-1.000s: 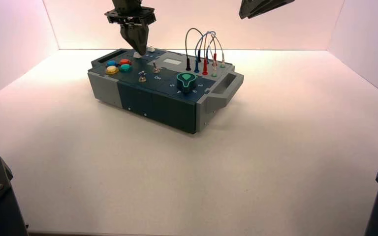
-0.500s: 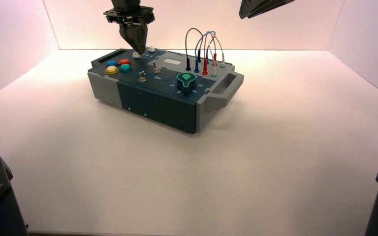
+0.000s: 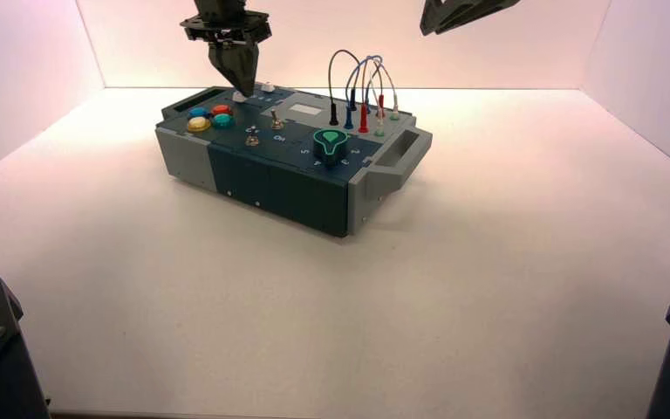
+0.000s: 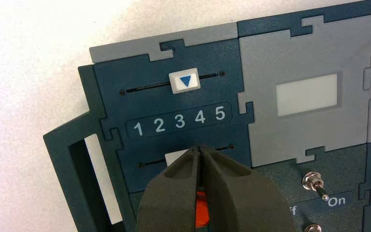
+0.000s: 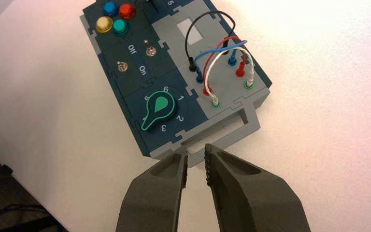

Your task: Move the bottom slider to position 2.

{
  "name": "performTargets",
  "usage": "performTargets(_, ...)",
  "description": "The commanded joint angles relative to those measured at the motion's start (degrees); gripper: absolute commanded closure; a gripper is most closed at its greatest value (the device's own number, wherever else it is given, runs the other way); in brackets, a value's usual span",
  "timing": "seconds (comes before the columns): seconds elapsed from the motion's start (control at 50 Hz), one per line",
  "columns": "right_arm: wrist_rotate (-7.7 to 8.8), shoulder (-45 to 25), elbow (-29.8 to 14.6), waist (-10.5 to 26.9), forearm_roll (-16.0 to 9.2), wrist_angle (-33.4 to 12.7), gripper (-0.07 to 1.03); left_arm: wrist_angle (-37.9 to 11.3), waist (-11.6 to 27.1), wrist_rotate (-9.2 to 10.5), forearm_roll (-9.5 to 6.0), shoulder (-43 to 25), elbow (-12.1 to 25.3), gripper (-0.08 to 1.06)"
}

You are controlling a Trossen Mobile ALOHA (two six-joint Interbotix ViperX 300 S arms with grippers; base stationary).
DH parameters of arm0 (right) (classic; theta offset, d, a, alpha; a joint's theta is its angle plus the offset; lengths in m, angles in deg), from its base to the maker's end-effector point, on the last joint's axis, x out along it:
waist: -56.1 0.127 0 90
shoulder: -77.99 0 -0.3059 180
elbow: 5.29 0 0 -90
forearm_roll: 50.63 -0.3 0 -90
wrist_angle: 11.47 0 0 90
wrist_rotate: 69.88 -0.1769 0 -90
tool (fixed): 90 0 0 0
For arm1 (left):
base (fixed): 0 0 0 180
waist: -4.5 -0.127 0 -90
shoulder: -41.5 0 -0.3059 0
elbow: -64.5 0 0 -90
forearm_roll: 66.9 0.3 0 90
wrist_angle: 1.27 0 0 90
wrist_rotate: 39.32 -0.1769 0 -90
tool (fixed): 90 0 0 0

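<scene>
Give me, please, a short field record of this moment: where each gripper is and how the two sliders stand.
left gripper: shut, tips on the bottom slider
bottom slider: mostly hidden by the tips; showing edge lies below the 2-3 numerals
top slider: white, blue triangle, above numeral 3
right gripper: slightly open, raised off the box, idle

High view: above and behind my arms, looking down on the whole dark teal and grey button box [image 3: 288,157].
Left wrist view: close over its numbered slider panel [image 4: 174,116].
Right wrist view: farther off; perhaps shares that panel's edge.
</scene>
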Motion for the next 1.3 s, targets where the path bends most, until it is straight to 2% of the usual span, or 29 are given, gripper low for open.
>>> performTargets(0.02,-0.09,0.35,-1.93,0.26,0.00,0.53,0.74,0.18,-0.35,-0.09,0.09,0.88,1.58,1.01)
performTargets(1.3,-0.09,0.35,-1.93,0.26,0.79,0.53,0.74,0.09,-0.62,-0.18,0.44,0.79,1.76,1.01)
